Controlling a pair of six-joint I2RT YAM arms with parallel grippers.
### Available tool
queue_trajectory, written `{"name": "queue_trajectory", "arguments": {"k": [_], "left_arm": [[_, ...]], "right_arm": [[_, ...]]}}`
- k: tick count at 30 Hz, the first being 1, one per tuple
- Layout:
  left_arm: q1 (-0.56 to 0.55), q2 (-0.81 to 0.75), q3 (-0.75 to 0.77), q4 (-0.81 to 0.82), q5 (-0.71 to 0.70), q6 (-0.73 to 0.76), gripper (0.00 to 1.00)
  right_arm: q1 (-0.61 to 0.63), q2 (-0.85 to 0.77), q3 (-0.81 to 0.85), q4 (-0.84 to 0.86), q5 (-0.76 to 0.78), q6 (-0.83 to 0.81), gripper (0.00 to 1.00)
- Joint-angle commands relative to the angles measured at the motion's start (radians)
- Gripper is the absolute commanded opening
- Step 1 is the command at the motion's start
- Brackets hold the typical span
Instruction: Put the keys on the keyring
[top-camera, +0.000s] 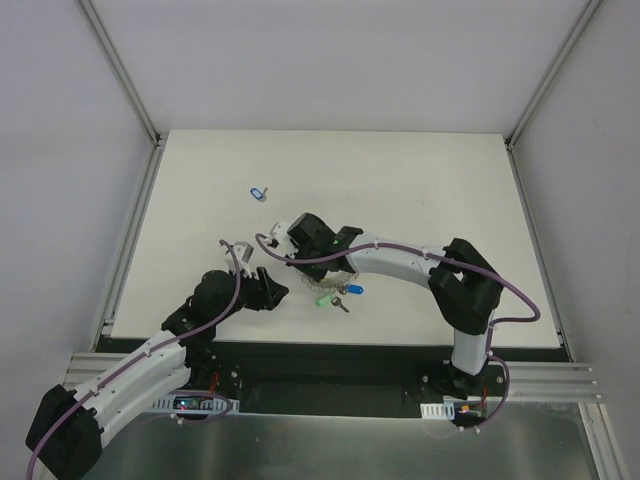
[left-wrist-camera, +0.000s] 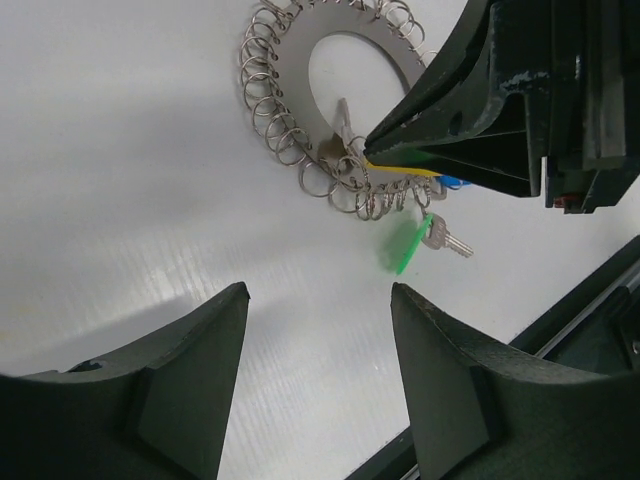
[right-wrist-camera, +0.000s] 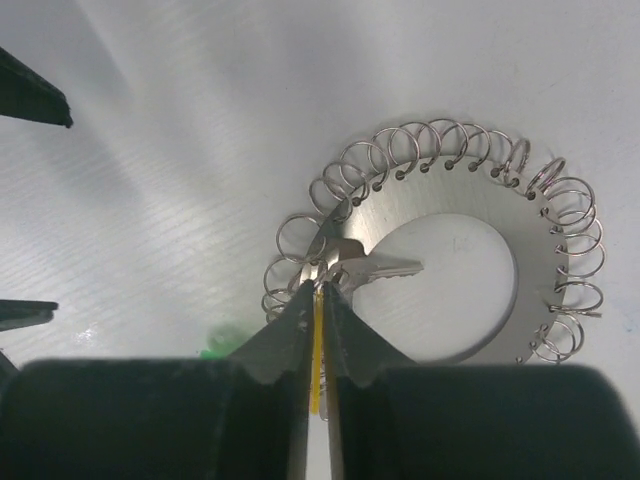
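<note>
Right gripper (right-wrist-camera: 318, 290): pinched shut on the yellow key (right-wrist-camera: 318, 345), with the plastic head held edge-on between the two fingers.
Yellow key: its metal blade sticks out just past the right fingertips. It lies across the flat band of the ring (right-wrist-camera: 420, 195) with its tip over the centre hole. I cannot tell whether it is hooked through a loop.
Ring: flat on the table (top-camera: 420, 180), right under and ahead of the right fingertips. It is ahead of the left fingers and apart from them.
Left gripper (left-wrist-camera: 318, 300): open, with nothing between the fingers, over the table.
Right wrist view only: the blade over the hole and the tight pinch. The left fingertips peek in at its left edge.
Left wrist view only: the green key (left-wrist-camera: 408, 245) just beside the ring's rim, between the right gripper's tip and the left fingers. A sliver of blue shows behind the yellow head.
Top view only: the far blue key (top-camera: 258, 192) lies alone, well apart from both grippers. The near blue key (top-camera: 353, 291) is just beside the green one. The ring is hard to make out there.
Keys, counted: four (two blue, one green, one yellow).
Rings, counted: one, its rim lined with many small wire loops.
Grippers, counted: two.
</note>
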Motion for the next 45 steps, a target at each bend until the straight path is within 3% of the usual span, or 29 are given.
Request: {"name": "queue_trajectory", "arguments": {"k": [1, 4, 17, 24, 40, 45], "left_arm": [[0.005, 0.060, 0.026, 0.101, 0.046, 0.072, 0.59], [0.005, 0.077, 0.031, 0.110, 0.048, 0.067, 0.59], [0.005, 0.106, 0.031, 0.126, 0.068, 0.049, 0.60], [0.004, 0.120, 0.035, 0.130, 0.069, 0.044, 0.60], [0.005, 0.115, 0.037, 0.133, 0.082, 0.044, 0.60], [0.004, 0.115, 0.042, 0.133, 0.089, 0.050, 0.60]], "right_arm": [[-0.012, -0.058, -0.009, -0.004, -0.028, 0.028, 0.15], [-0.029, -0.057, -0.029, 0.013, -0.032, 0.042, 0.28], [-0.061, -0.093, -0.107, 0.027, -0.132, 0.034, 0.35], [-0.058, -0.153, -0.138, 0.059, -0.129, 0.017, 0.47], [-0.057, -0.031, -0.138, 0.093, -0.106, -0.031, 0.47], [-0.061, -0.023, -0.144, 0.111, -0.101, -0.029, 0.39]]}}
